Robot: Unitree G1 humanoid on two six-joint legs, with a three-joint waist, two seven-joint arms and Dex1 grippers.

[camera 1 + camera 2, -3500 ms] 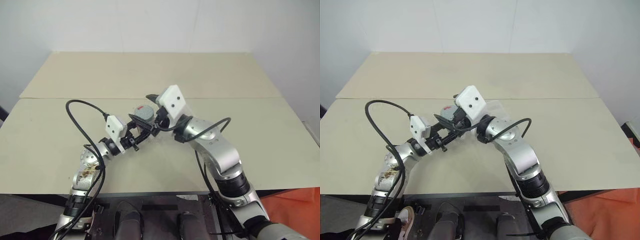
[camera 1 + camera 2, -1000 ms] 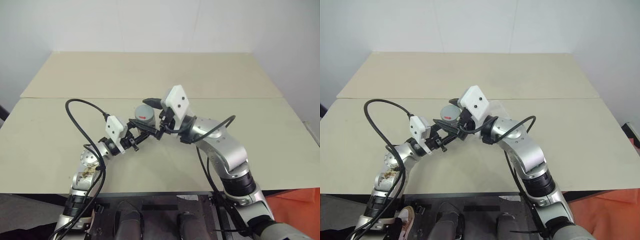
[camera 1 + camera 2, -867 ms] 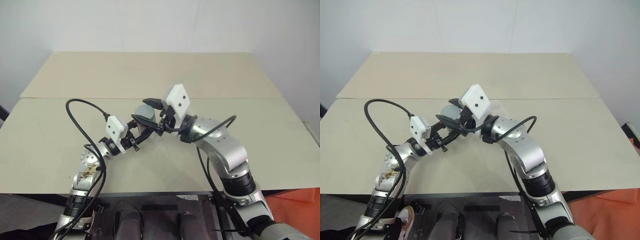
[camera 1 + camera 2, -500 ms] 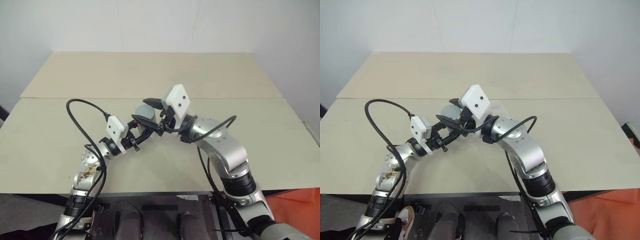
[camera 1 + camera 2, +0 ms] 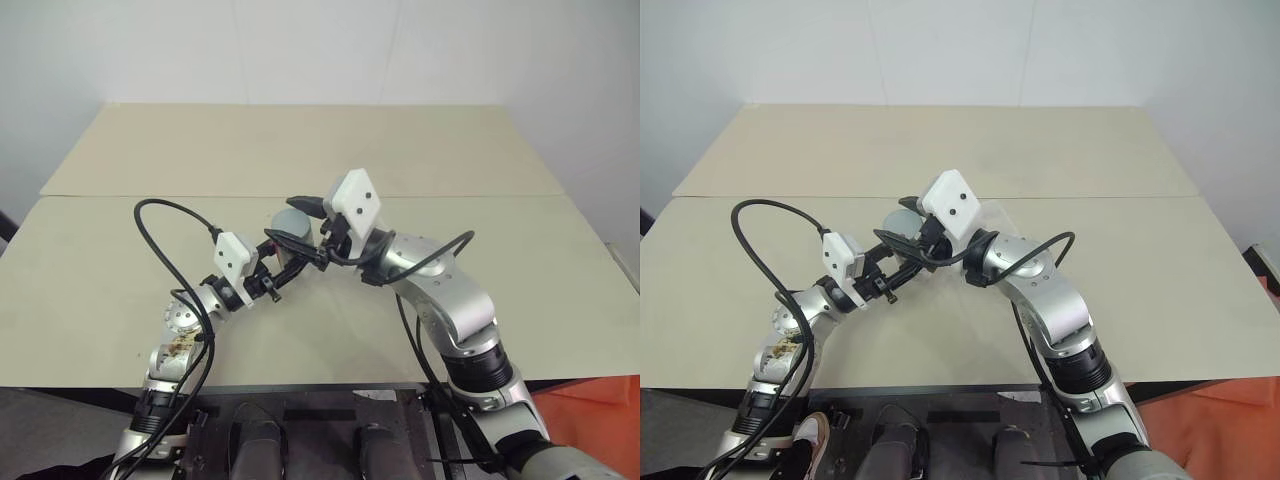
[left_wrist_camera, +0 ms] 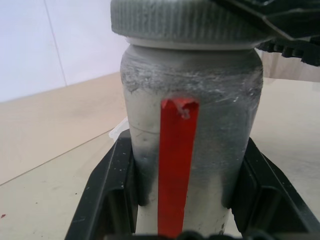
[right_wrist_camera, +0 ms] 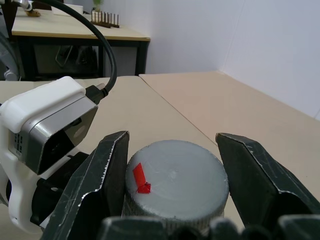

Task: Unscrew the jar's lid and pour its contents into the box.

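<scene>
The jar (image 6: 210, 130) is a silvery-grey cylinder with a red strip down its wall. It is held upright above the table in front of me, with my left gripper (image 5: 283, 260) shut on its body. Black fingers (image 6: 112, 190) press the wall from both sides. The ribbed grey lid (image 7: 175, 180), marked with a small red arrow, sits on the jar's top. My right gripper (image 7: 172, 165) reaches in from the right and is shut on the lid's rim. The clear box (image 5: 998, 214) shows faintly on the table behind the right gripper's white block.
The beige table (image 5: 300, 150) stretches far behind and to both sides, with a seam (image 5: 120, 196) across its middle. A black cable (image 5: 160, 215) loops up from my left arm. A white wall stands behind the table.
My right gripper has closed its fingers around the lid. The left gripper and the jar have stayed in place.
</scene>
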